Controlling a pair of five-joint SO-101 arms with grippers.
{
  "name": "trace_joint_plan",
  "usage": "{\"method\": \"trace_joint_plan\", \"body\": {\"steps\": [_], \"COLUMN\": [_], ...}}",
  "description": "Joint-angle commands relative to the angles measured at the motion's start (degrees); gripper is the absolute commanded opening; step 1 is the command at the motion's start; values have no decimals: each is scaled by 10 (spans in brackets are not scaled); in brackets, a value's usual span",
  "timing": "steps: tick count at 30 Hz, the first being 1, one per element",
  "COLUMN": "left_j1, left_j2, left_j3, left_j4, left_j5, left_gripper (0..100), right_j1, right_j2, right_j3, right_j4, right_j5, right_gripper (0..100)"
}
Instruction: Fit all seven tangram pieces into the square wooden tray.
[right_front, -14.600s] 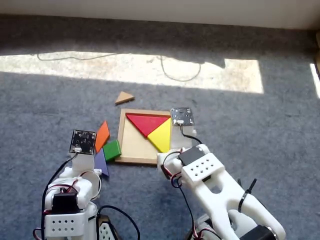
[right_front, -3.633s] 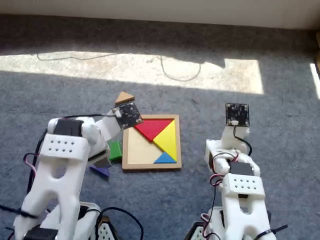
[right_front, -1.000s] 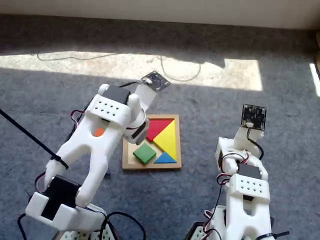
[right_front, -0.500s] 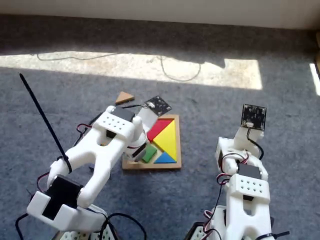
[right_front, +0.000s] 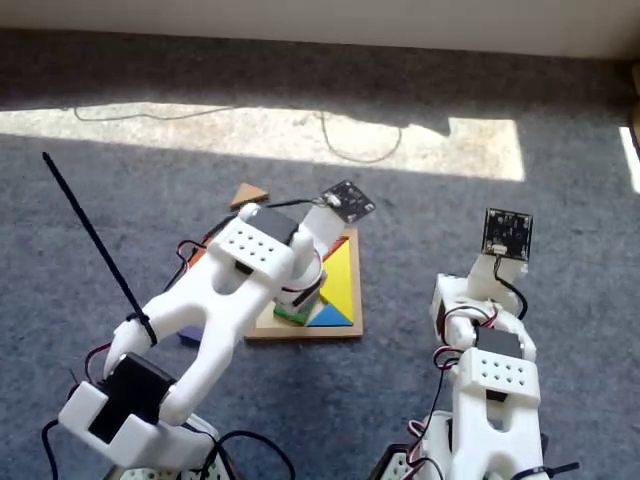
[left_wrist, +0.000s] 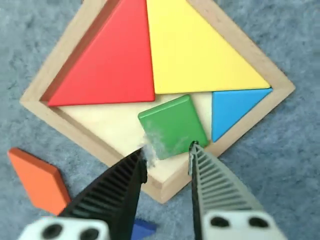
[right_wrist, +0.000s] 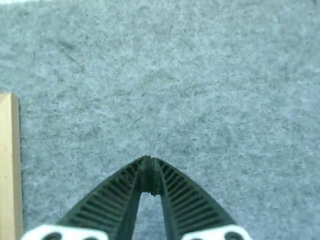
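My right tool (right_wrist: 149, 175) is pinched closed over the carpet (right_wrist: 210, 75). My left tool (left_wrist: 167, 151) hangs open, with its jaws spread over the edge of the green square (left_wrist: 172, 125). That square lies flat in the wooden tray (left_wrist: 165, 185), beside the blue triangle (left_wrist: 232, 110) and next to the red triangle (left_wrist: 112, 65) and the yellow triangle (left_wrist: 195, 50). An orange piece (left_wrist: 37, 177) lies on the carpet just outside the tray. A tan triangle (right_front: 248, 194) lies beyond the tray's far side.

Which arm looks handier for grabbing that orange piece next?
Probably left. The left gripper hangs open over the tray edge, with the orange piece on the carpet close beside. The right gripper is shut over carpet on the tray's other side.
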Motion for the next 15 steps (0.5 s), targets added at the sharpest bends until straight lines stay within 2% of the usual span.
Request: {"method": "trace_joint_plan", "body": {"steps": [1, 7, 10, 15], "left_j1": [-34, -74, -79, -64], "left_j2": [-8, 0, 0, 0], "left_j3": [-56, -52, -14, 65], "left_j4": [39, 34, -24, -120], "left_j5": [3, -4, -36, -40], "left_gripper": [144, 144, 144, 145], "right_j1": [3, 3, 3, 3], "right_j2": [-11, -11, -11, -11], "right_j3": [0, 0, 0, 0], "right_j4": [-13, -13, -13, -13], "right_j5": [-4, -4, -4, -4], "right_gripper": [6, 6, 6, 6]}}
